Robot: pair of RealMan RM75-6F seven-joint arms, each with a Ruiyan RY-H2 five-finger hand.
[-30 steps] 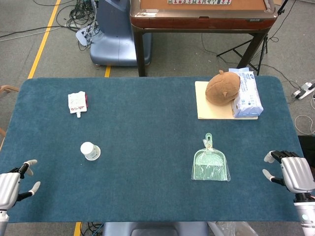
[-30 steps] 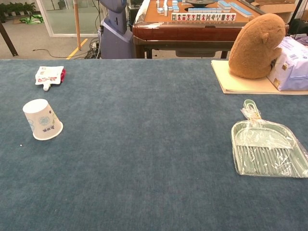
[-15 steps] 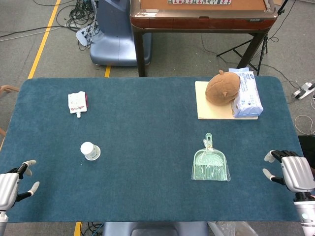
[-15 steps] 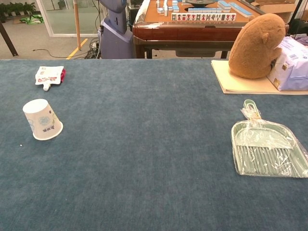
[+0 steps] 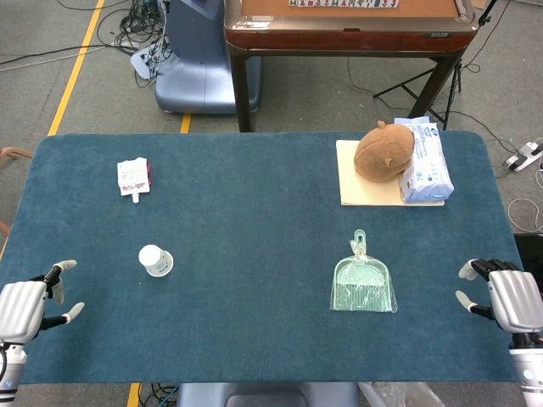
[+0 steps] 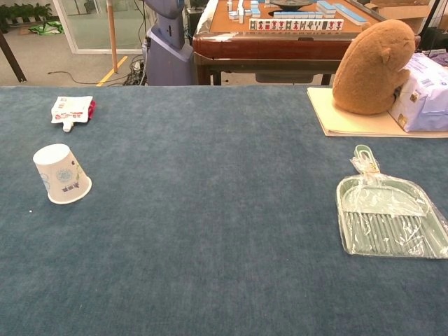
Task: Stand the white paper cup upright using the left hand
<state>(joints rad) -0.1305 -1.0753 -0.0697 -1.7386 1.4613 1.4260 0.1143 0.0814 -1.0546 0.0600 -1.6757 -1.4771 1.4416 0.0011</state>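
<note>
The white paper cup point(image 5: 156, 260) sits on the blue table cloth at the left, with its narrow closed base up and its wider rim down; the chest view shows the cup point(image 6: 62, 174) with a faint print on its side. My left hand point(image 5: 32, 304) hovers at the table's near left corner, fingers spread and empty, well to the left of the cup and nearer than it. At the near right edge my right hand point(image 5: 506, 297) is also spread and empty. Neither hand appears in the chest view.
A small white and red pouch point(image 5: 133, 177) lies beyond the cup. A green dustpan in plastic wrap point(image 5: 363, 283) lies right of centre. At the far right, a brown plush toy point(image 5: 384, 151) and a wipes pack point(image 5: 425, 161) sit on a beige board point(image 5: 352, 188).
My left hand has shifted a little right and up, toward the cup. The right hand has barely moved. The cup has not moved.
</note>
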